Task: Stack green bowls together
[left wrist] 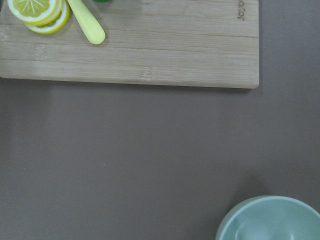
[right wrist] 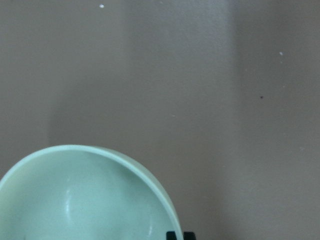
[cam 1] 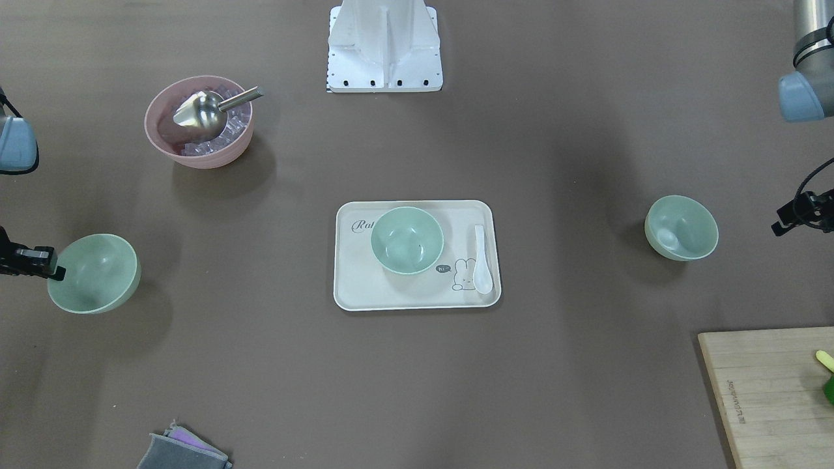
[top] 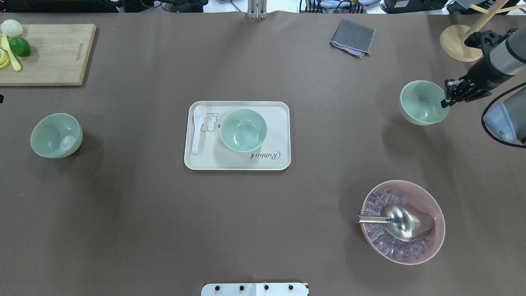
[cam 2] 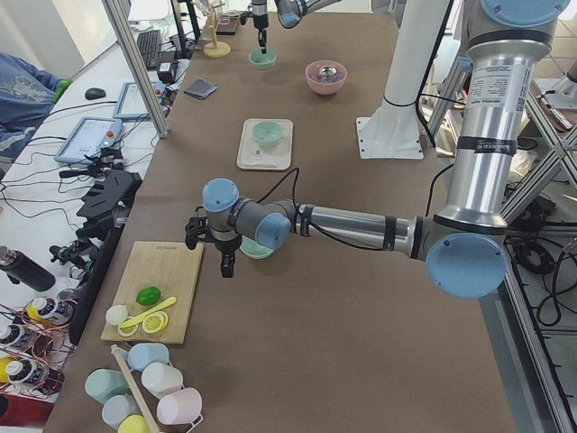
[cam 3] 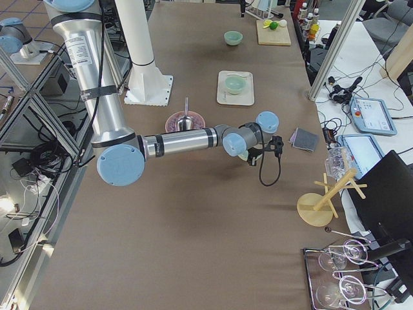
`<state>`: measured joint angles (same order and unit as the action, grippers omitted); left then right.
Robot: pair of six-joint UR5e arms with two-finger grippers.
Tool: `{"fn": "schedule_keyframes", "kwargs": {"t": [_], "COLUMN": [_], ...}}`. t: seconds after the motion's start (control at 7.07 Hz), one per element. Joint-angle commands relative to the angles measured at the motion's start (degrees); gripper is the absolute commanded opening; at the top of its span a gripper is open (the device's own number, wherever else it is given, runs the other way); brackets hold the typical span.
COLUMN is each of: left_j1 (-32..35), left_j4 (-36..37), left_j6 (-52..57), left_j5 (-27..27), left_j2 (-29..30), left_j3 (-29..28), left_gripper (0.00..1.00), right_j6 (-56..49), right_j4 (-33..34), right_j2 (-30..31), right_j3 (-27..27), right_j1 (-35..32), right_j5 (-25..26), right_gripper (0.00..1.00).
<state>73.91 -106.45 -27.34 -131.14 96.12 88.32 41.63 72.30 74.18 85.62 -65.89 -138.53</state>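
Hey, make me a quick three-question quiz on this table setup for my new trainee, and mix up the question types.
1. Multiple choice: where does the white spoon lie?
A) in the pink bowl
B) on the tray, beside the middle green bowl
C) on the cutting board
2. True or false: the three green bowls are already stacked in one pile.
3. Fill in: the ___ hand is at the rim of a green bowl.

Key:
1. B.
2. False. All three sit apart, and the robot's-left green bowl stands alone.
3. The right hand.
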Motion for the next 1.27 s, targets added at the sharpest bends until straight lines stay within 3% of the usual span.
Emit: {"fn": "schedule_keyframes", "kwargs": {"t": [0.0, 0.14, 0.28, 0.57, 0.71, 0.85, 1.13], "left_j1": [-5.4, -7.5, -9.0, -10.2, -10.4, -10.4, -10.4], "left_j4": [-0.9, -1.2, -1.2, -1.1, -1.1, -1.1, -1.0], "left_j6": [-0.5, -0.7, -0.9, -0.9, -0.9, -1.0, -1.0], "left_j5": [0.3, 0.2, 0.2, 0.2, 0.1, 0.0, 0.0], "left_j2": [0.0, 0.1, 0.4, 0.4, 0.4, 0.4, 0.4], "left_j3": [-0.3, -0.1, 0.2, -0.1, -0.2, -0.2, -0.7], "left_gripper": [0.88, 0.84, 0.77, 0.7, 0.58, 0.48, 0.14], "right_j6": [16.1, 20.9, 23.7, 25.1, 25.7, 29.6, 30.4], "right_j4": [0.0, 0.0, 0.0, 0.0, 0.1, 0.2, 0.5], "right_j2": [-6.3, -10.0, -11.8, -13.8, -15.4, -17.6, -19.8], "right_j3": [4.7, 4.8, 5.2, 5.0, 5.0, 4.9, 4.6], "right_j1": [4.4, 8.1, 11.2, 14.2, 15.5, 18.1, 19.6], "right_j5": [0.3, 4.5, 6.1, 9.0, 9.8, 13.9, 14.9], "right_gripper": [0.0, 0.0, 0.0, 0.0, 0.0, 0.0, 0.0]}}
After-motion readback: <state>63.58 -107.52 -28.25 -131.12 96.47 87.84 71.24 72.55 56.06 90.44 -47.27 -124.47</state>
